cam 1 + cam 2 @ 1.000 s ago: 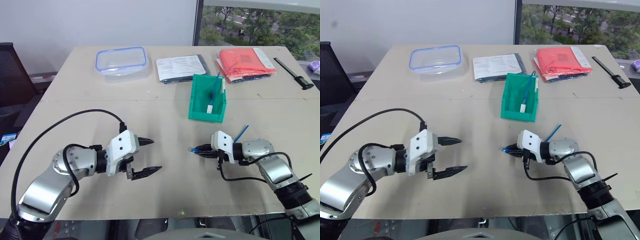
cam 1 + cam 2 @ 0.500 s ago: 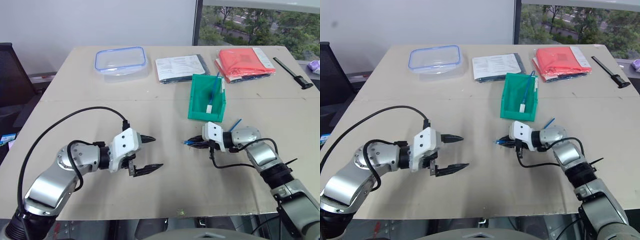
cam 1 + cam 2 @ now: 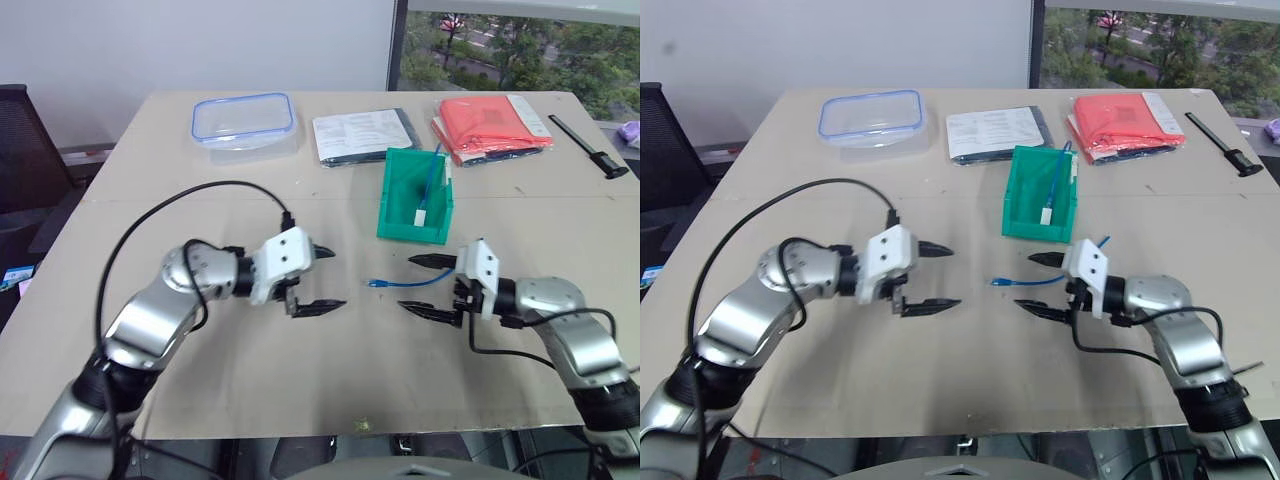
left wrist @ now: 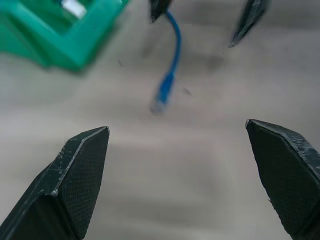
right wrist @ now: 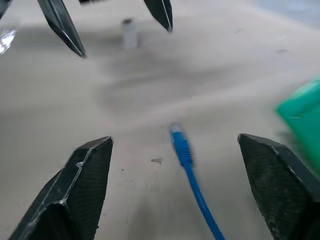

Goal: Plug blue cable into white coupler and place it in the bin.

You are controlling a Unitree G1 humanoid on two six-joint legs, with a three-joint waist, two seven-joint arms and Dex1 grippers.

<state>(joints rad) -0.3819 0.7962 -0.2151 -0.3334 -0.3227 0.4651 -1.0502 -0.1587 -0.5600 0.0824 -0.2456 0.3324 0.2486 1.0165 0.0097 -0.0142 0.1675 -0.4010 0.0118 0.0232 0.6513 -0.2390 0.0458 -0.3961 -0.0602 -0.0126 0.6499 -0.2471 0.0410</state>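
Looking along my right gripper (image 3: 425, 286), I see its two black fingers spread wide with nothing between them; the blue cable (image 3: 410, 282) lies loose on the table (image 3: 150, 180) in front of the gap, its clear plug (image 3: 373, 284) toward the left gripper. My left gripper (image 3: 325, 279) faces it from the other side, its two fingers also parted wide and empty.

Counting outward: two grippers, both empty. Two blue cables: the one on the table between the grippers, and a second blue cable (image 3: 432, 176) standing in the bin (image 3: 400, 205) with a white block (image 3: 421, 216) at its lower end. One green bin, just beyond the right gripper. In the right wrist view I see one small white piece (image 5: 129, 35), blurred, on the table between the left gripper's fingertips; I take it for the white coupler but cannot be sure.

The loose cable's long axis runs roughly across the table, from gripper to gripper, gently curved. Its plug end points at the left gripper and its other end runs back between the right gripper's fingers. It rests flat on the table, near the bin's lower front but apart from it.

Farther back I count one clear blue-rimmed box (image 3: 243, 120), one dark packet with a printed sheet (image 3: 362, 135), one red packet (image 3: 492, 124) and one black tool (image 3: 588, 146) at the far right edge.
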